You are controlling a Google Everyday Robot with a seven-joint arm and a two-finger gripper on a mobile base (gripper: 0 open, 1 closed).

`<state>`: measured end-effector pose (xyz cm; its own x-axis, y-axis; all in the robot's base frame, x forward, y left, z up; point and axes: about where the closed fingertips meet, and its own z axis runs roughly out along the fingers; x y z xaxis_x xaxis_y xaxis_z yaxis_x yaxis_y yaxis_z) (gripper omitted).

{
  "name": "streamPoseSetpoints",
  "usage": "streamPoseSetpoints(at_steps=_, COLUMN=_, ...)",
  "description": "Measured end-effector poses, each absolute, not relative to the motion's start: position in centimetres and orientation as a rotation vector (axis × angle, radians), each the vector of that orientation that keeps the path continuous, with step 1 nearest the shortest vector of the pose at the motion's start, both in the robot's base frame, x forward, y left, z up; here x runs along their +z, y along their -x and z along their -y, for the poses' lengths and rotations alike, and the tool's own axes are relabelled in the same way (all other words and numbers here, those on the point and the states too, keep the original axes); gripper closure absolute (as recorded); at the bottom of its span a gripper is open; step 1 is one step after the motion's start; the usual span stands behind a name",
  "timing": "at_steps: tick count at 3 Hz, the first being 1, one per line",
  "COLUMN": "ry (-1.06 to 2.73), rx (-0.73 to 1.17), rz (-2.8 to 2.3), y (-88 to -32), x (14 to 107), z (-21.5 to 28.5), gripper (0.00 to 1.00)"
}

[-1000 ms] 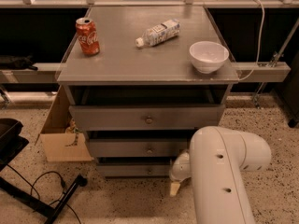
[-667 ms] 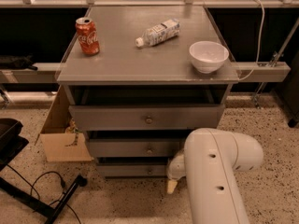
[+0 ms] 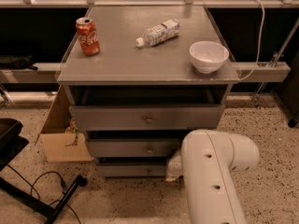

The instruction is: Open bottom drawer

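Observation:
The bottom drawer (image 3: 126, 170) is the slimmest grey front at the foot of the grey cabinet, with a small brass knob (image 3: 149, 171). It sits close under the middle drawer. My white arm (image 3: 210, 181) reaches in from the lower right. My gripper (image 3: 172, 168) is at the right end of the bottom drawer front, just right of the knob, and is mostly hidden behind the arm's forearm.
The mid-sized drawer (image 3: 121, 148) and the widest top drawer (image 3: 117, 118) are above. A red can (image 3: 88, 36), a lying plastic bottle (image 3: 158, 32) and a white bowl (image 3: 209, 56) are on the cabinet top. A cardboard box (image 3: 60, 134) and a black stand with cable (image 3: 46, 195) are at left.
My arm has shifted left, bringing the gripper closer to the bottom drawer's front. The drawers have not visibly moved.

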<state>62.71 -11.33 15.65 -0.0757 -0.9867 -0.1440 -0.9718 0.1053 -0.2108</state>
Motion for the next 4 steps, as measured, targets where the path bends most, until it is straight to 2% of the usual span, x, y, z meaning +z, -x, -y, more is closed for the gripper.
streamPoseSetpoints(at_steps=1, ry=1.945, rx=-0.095, rz=-2.152, y=-62.3, x=15.9, z=12.3, gripper=0.80)
streamPoseSetpoints(at_steps=2, ry=1.945, rx=-0.095, rz=-2.152, y=-62.3, x=16.2, z=12.3, gripper=1.00)
streamPoseSetpoints(at_steps=4, ry=1.928, rx=-0.123, rz=-2.194, y=-61.5, x=17.2, z=14.2, gripper=1.00)
